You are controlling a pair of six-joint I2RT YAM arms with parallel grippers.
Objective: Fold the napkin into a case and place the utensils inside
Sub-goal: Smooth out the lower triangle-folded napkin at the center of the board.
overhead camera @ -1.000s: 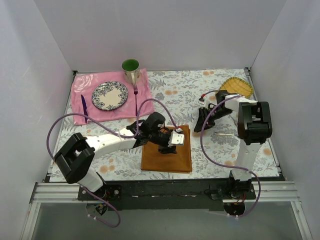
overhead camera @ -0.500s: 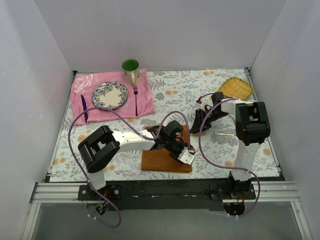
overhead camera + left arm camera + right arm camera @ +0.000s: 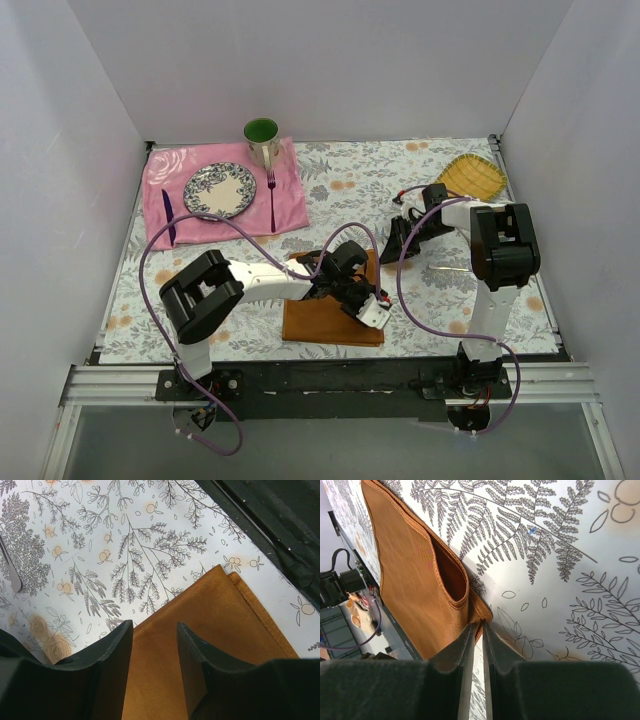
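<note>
I am holding the left gripper [image 3: 155, 628] spread over the napkin's [image 3: 215, 620] lower-right hem, right gripper [image 3: 479, 625] clamping its corner; advising a shallow pinch.

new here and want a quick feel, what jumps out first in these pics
The rust-orange napkin, folded flat at front centre, stands out. The left gripper sits over its right edge, jaws open. At far left, a pink cloth carries a patterned plate, beside a mug.
</note>
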